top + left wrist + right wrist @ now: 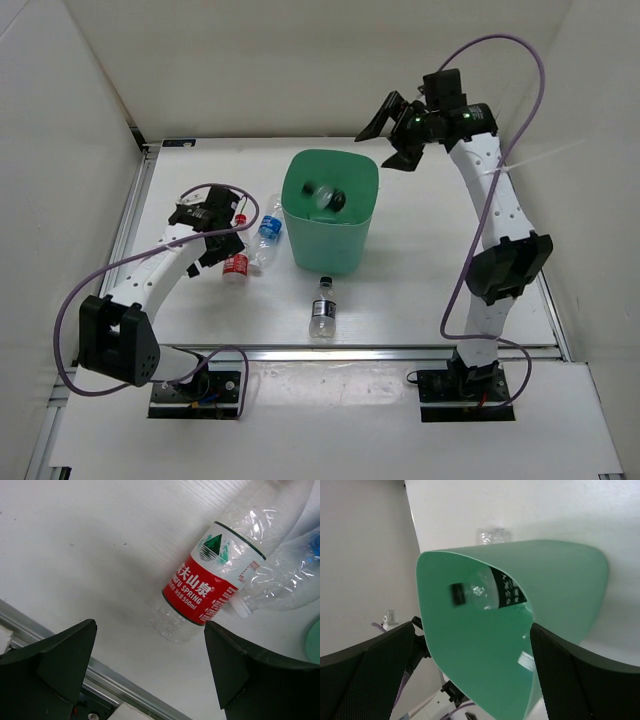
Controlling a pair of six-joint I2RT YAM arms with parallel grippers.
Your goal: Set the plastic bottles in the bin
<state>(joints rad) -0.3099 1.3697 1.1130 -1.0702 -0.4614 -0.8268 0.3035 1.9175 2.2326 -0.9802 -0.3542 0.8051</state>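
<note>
The green bin [352,240] stands mid-table. A clear bottle with a black cap [329,197] is dropping into it; its dark label shows in the right wrist view [506,591]. A red-labelled bottle [236,262] and a blue-labelled bottle [268,235] lie side by side left of the bin. A dark-labelled bottle [322,310] lies in front of the bin. My left gripper [222,243] is open and empty, just short of the red-labelled bottle [207,587]. My right gripper [395,132] is open and empty, high above the bin's far right rim [485,670].
White walls close in the table on the left, back and right. A metal rail [380,352] runs along the near edge, and it also shows in the left wrist view [115,680]. A clear bottle end [492,535] shows beyond the bin.
</note>
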